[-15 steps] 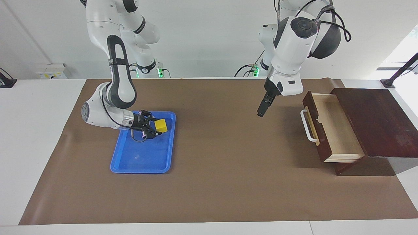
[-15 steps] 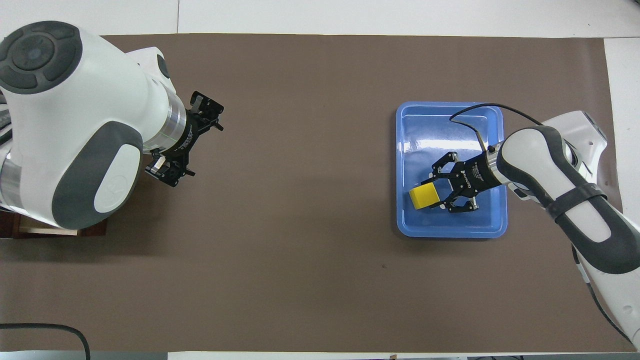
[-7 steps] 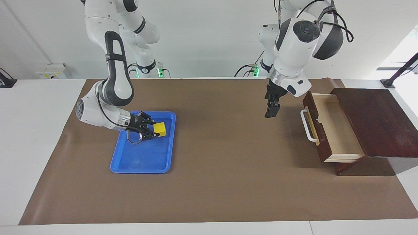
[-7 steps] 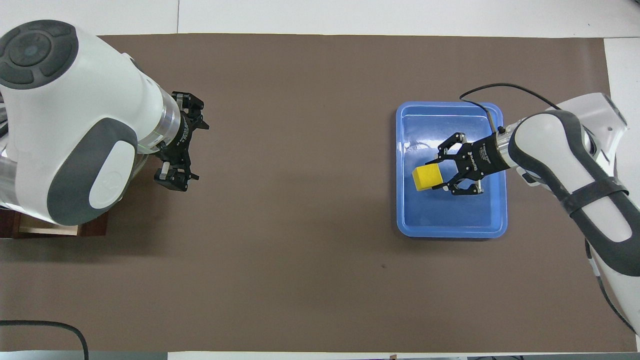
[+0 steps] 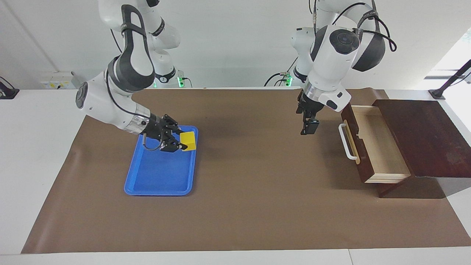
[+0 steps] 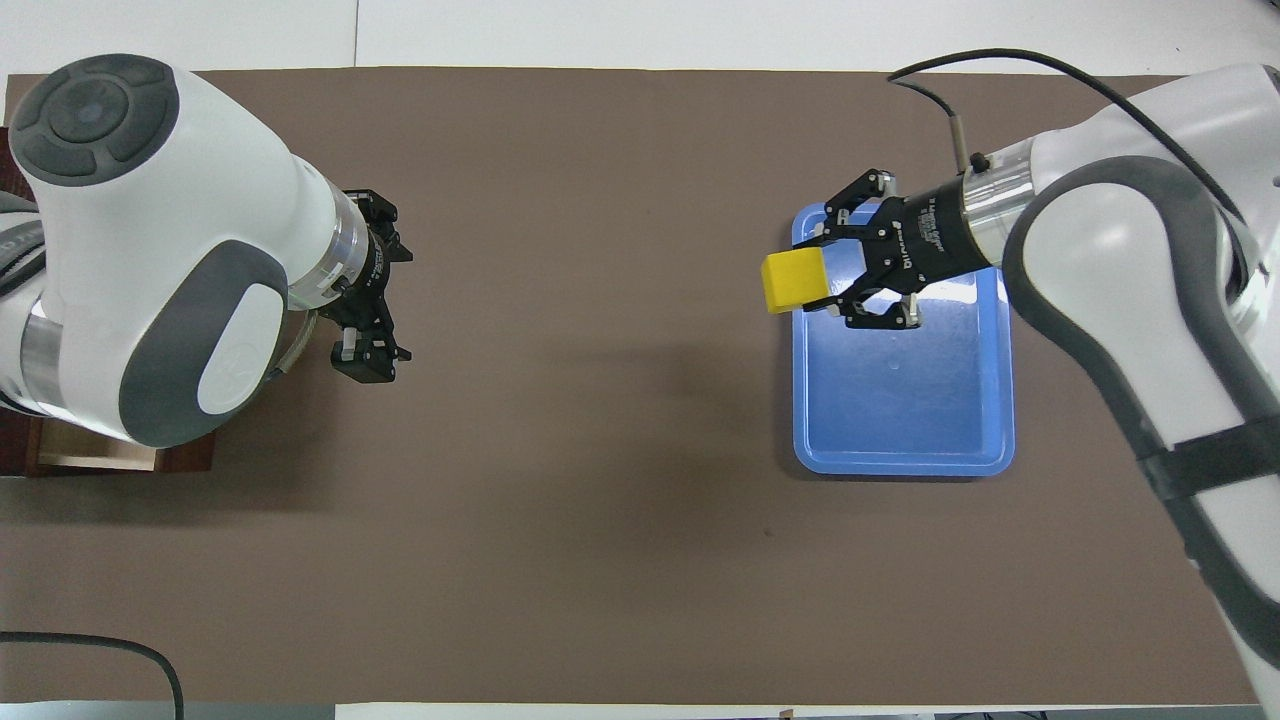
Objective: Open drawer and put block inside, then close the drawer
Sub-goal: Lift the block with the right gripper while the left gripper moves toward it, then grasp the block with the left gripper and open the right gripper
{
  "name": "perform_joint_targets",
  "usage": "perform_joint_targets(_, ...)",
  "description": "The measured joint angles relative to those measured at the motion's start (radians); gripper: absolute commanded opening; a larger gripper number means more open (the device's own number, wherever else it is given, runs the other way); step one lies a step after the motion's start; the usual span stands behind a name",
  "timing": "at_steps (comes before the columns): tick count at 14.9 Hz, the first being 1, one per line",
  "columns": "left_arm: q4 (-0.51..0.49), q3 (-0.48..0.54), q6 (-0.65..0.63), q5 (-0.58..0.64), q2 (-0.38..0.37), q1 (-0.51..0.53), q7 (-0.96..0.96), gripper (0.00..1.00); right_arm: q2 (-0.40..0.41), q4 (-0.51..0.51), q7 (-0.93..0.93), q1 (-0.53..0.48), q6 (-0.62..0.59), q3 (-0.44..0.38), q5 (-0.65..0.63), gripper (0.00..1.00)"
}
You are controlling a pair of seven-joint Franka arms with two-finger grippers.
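Observation:
The yellow block (image 5: pixel 189 140) is held in my right gripper (image 5: pixel 183 142), whose fingers are shut on it. It hangs above the blue tray's (image 5: pixel 158 181) edge that faces the drawer; it also shows in the overhead view (image 6: pixel 793 281), with the right gripper (image 6: pixel 818 281). The drawer (image 5: pixel 381 145) stands pulled out of its dark wooden box (image 5: pixel 423 136), its pale interior empty and its white handle (image 5: pixel 345 141) facing the tray. My left gripper (image 5: pixel 308 130) hangs over the mat beside the drawer's handle, touching nothing. The left arm hides most of the drawer (image 6: pixel 100 460) in the overhead view.
The blue tray (image 6: pixel 900 420) lies empty on the brown mat (image 5: pixel 250 191) toward the right arm's end. The wooden box sits at the left arm's end. A wide stretch of bare mat lies between tray and drawer.
My right gripper has lifted the block off the tray floor and carried it toward the tray's drawer-side edge. My left gripper has twisted at the wrist but barely moved from its place.

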Motion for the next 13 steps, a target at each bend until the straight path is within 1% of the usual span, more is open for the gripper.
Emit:
perform_joint_targets(3,-0.038,-0.002,0.048,-0.026,0.0,0.0,-0.033,1.0,0.008,0.017,0.114,0.125,0.133,0.002,0.0,0.0)
perform_joint_targets(5,-0.042,-0.004,0.064,-0.046,0.0,-0.001,-0.044,1.0,0.017,0.017,0.152,0.174,0.179,0.002,0.0,0.0)
perform_joint_targets(7,-0.043,-0.006,0.101,-0.091,0.0,-0.003,-0.097,1.0,0.025,0.016,0.176,0.198,0.207,0.002,0.007,0.0)
perform_joint_targets(10,-0.054,-0.01,0.182,-0.122,0.0,-0.015,-0.152,1.0,0.029,0.0,0.179,0.21,0.215,0.002,0.083,0.0)
perform_joint_targets(13,-0.068,-0.014,0.241,-0.126,0.0,-0.071,-0.2,1.0,0.029,-0.005,0.179,0.221,0.215,0.002,0.095,0.0)
